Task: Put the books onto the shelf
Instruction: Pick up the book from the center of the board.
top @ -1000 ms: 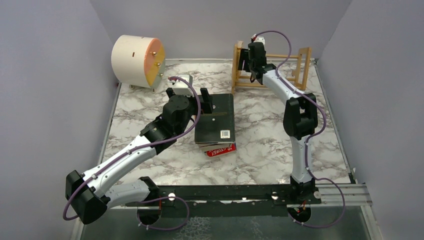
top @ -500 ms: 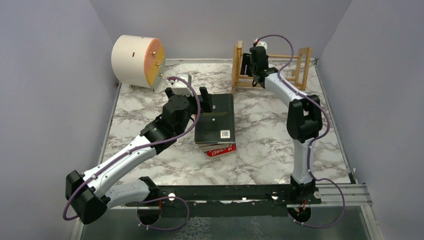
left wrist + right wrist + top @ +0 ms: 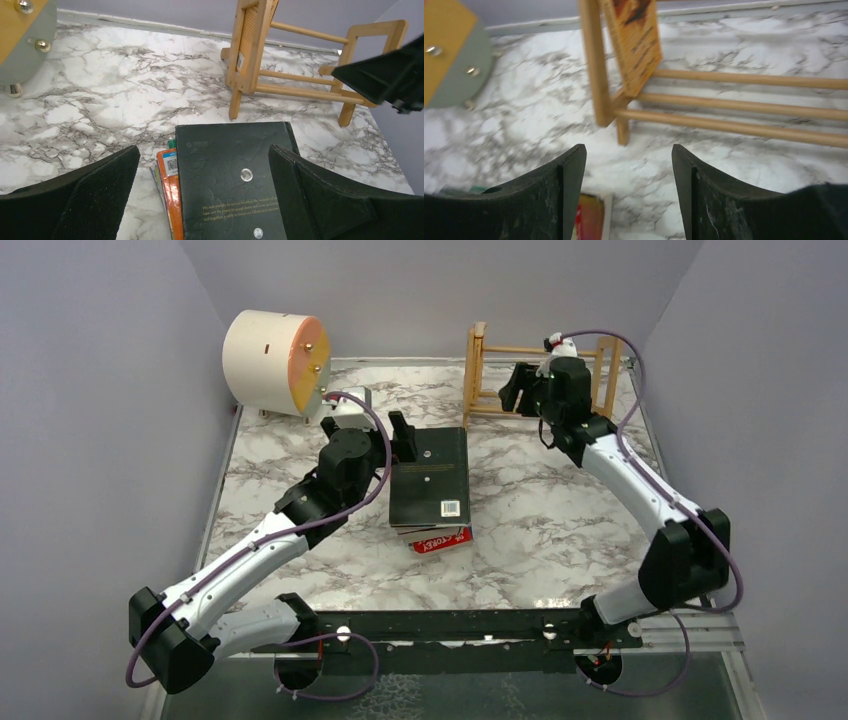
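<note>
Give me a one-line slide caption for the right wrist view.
Empty right gripper, jaws apart, faces the shelf, where one orange book stands against an end frame.

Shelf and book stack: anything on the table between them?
No. Only bare marble tabletop lies between the book stack and the shelf, clearest in the left wrist view.

Books (image 3: 430, 480) stacked flat, dark cover topmost; orange book (image 3: 634, 40) standing in shelf (image 3: 749, 79).
</note>
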Available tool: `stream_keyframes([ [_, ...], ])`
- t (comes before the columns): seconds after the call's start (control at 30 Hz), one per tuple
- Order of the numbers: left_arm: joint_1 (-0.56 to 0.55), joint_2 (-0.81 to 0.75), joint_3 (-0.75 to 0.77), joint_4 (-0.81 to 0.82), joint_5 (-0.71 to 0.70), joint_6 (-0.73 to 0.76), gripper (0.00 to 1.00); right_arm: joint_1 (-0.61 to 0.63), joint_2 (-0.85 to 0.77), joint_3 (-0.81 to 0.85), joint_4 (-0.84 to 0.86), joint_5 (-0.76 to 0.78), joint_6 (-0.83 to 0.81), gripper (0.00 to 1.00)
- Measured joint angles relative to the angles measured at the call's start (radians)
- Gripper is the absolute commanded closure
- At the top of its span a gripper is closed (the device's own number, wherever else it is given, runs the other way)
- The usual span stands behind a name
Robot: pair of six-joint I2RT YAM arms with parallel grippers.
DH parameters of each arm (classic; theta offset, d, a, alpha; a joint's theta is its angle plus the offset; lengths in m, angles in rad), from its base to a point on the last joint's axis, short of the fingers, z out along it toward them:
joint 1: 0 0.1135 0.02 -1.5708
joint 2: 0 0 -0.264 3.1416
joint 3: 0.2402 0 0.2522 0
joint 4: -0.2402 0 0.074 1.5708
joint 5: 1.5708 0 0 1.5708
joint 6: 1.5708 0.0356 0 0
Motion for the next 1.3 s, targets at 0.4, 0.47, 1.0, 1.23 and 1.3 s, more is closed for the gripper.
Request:
stream_keyframes([
  [0.4, 0.014, 0.016, -0.024, -0.055, 0.138, -0.093, 0.01, 0.019, -0.390, -0.342, 0.029, -0.344, 0.103, 0.39],
  [0.47, 0.014, 0.024, -0.047, -0.055, 0.157, -0.106, 0.01, 0.041, -0.430, -0.368, 0.029, -0.369, 0.119, 0.39],
  [1.0, 0.014, 0.055, -0.065, -0.073, 0.217, -0.151, 0.01, 0.095, -0.484, -0.451, 0.036, -0.456, 0.185, 0.39],
  [1.23, 0.016, 0.070, -0.065, -0.059, 0.242, -0.161, 0.01, 0.095, -0.489, -0.451, 0.036, -0.460, 0.193, 0.39],
  [1.3, 0.018, 0.072, -0.066, -0.058, 0.249, -0.164, 0.01, 0.095, -0.489, -0.452, 0.036, -0.463, 0.195, 0.39],
])
